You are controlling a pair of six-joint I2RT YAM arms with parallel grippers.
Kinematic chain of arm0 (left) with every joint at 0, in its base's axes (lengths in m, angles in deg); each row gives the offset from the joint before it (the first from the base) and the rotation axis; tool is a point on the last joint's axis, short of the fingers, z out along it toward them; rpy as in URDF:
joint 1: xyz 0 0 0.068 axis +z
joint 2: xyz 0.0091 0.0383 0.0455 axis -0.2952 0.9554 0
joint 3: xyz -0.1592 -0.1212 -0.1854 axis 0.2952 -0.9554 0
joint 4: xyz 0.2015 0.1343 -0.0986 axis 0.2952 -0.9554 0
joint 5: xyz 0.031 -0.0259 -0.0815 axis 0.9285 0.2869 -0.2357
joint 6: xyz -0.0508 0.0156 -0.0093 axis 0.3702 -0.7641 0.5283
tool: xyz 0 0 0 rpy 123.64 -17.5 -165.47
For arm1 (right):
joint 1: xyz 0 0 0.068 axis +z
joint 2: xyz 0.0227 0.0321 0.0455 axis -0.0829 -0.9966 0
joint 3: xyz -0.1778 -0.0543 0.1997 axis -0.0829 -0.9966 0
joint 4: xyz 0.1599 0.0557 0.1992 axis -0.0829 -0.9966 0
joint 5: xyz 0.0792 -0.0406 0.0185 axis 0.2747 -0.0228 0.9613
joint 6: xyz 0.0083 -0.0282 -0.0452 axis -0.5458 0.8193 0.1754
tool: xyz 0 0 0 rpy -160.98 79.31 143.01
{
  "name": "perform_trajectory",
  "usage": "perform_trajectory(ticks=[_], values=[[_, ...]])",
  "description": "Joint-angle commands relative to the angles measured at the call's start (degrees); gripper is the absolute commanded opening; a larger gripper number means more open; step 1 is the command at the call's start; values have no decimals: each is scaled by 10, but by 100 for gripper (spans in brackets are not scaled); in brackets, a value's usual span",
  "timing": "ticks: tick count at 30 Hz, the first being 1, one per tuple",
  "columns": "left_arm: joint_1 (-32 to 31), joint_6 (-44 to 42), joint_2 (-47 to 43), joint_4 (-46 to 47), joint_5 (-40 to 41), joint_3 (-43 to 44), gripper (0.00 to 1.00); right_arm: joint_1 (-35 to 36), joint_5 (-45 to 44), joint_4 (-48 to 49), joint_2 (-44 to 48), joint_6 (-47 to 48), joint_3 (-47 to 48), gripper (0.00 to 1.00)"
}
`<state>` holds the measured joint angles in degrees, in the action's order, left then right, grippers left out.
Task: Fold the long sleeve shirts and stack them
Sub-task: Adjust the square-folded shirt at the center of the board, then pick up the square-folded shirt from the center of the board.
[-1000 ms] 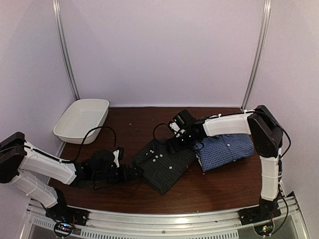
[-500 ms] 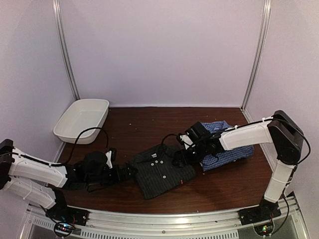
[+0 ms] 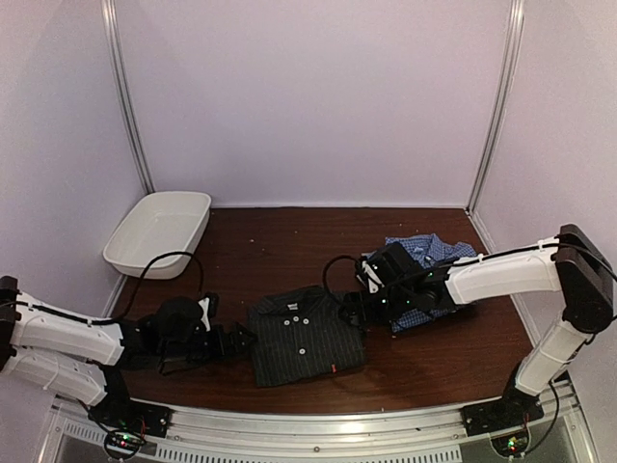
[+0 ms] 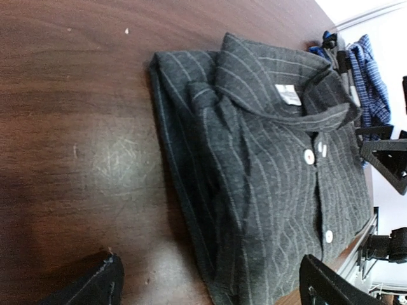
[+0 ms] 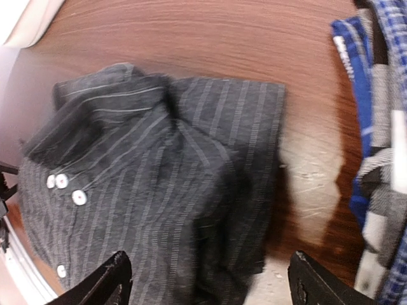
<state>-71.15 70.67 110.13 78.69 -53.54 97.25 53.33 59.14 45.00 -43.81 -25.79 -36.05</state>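
Though unclear overhead, left claw and right claw both wide in wrist views.

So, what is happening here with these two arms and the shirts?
Two robot arms are working on two shirts. The black pinstriped shirt lies folded near the front of the table, the left gripper at its left side and the right gripper at its right, both with jaws open and holding nothing. The blue check shirt lies apart to the right, partly under the right arm. The shirts are not stacked yet. A white tub stands at the far left.
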Motion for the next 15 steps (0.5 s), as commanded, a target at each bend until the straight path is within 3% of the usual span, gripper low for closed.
perform_trajectory(ticks=[1, 9, 15], values=[[36, -49, 35, 13, -52, 27, 96, -12, -51, -27, -12, 0, 9, 86], [53, -73, 100, 47, -107, 47, 90, -17, 34, 46, -68, -11, -13, 85], [53, -42, 161, 144, -147, 22, 69, -18, 90, 131, -86, -45, -48, 81]])
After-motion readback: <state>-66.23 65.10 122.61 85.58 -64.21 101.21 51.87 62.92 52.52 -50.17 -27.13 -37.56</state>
